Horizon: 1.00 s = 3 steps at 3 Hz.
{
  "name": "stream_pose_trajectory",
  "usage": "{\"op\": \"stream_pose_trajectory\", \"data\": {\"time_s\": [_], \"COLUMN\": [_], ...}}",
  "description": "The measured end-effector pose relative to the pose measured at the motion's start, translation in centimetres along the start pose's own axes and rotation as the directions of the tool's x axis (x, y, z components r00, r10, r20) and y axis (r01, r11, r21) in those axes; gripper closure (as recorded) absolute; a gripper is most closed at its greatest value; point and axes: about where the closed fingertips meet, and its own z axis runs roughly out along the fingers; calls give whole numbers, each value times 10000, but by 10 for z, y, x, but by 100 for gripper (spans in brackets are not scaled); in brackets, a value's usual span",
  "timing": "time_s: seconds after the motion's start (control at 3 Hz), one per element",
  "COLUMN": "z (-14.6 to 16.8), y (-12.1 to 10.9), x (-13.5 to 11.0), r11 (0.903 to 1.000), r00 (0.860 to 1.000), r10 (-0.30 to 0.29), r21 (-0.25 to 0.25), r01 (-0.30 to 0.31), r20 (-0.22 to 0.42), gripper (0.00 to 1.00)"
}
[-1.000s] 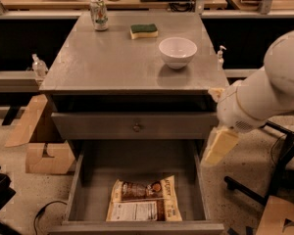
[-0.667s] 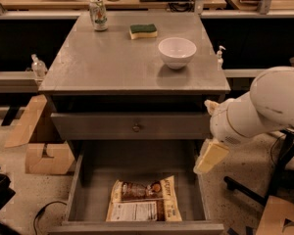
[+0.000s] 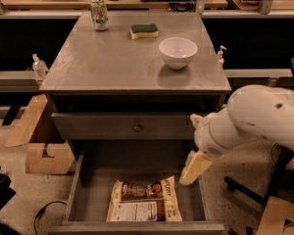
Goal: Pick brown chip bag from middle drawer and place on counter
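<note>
Though above drwr [image 3: 95, 191], hand [image 3: 192, 169] lower.

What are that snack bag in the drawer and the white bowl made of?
The brown chip bag looks like thin plastic film, crinkled and printed. The white bowl seems glazed ceramic or hard plastic: smooth, evenly white. The gripper hangs at the right edge of the middle drawer, near the bag.

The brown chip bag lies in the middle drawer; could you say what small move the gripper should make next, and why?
Probably shift the gripper leftward in the picture, over the brown chip bag: it hangs by the right wall of the middle drawer, beside the bag.
</note>
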Motion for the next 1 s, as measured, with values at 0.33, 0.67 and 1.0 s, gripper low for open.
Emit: {"op": "stream_pose_trajectory", "data": {"time_s": [0.33, 0.67, 1.0], "z": [71, 129, 129], "y": [25, 45, 45], "x": [-10, -13, -13], "r11": [9956, 9840, 9840], "r00": [9985, 9934, 9934], "r10": [245, 607, 607], "r21": [-915, -1727, -1727], "r01": [-199, -432, -432], "r20": [491, 972, 972], "gripper": [0, 0, 0]}}
